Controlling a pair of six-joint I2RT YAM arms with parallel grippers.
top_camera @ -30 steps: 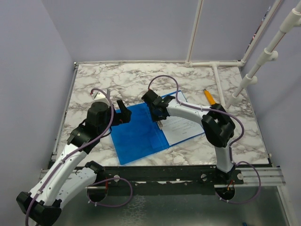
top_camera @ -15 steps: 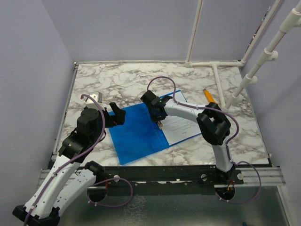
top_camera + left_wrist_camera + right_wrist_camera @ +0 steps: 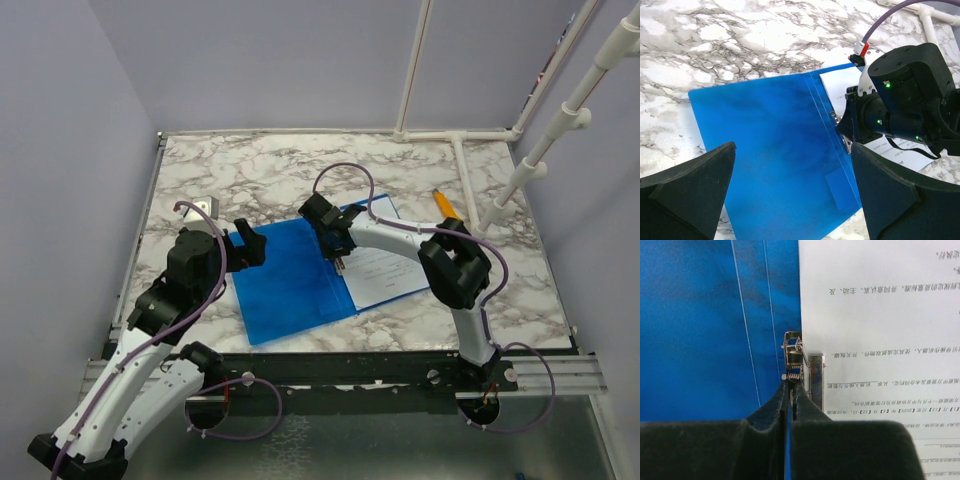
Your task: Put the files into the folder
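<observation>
As the files [image 3: 388, 268] lie inside the open folder [image 3: 290, 285], my right pincer [image 3: 791, 386] is pressed together at its metal clip [image 3: 799, 356], likely to secure them; left pincer [image 3: 792, 150] hovers spread.

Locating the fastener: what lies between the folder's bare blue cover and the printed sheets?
The metal clip, on the spine of the folder at the edge of the sheets; the right wrist view shows it.

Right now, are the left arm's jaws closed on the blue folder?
No, the left arm's jaws stand wide apart over the blue folder, clamping nothing.
</observation>
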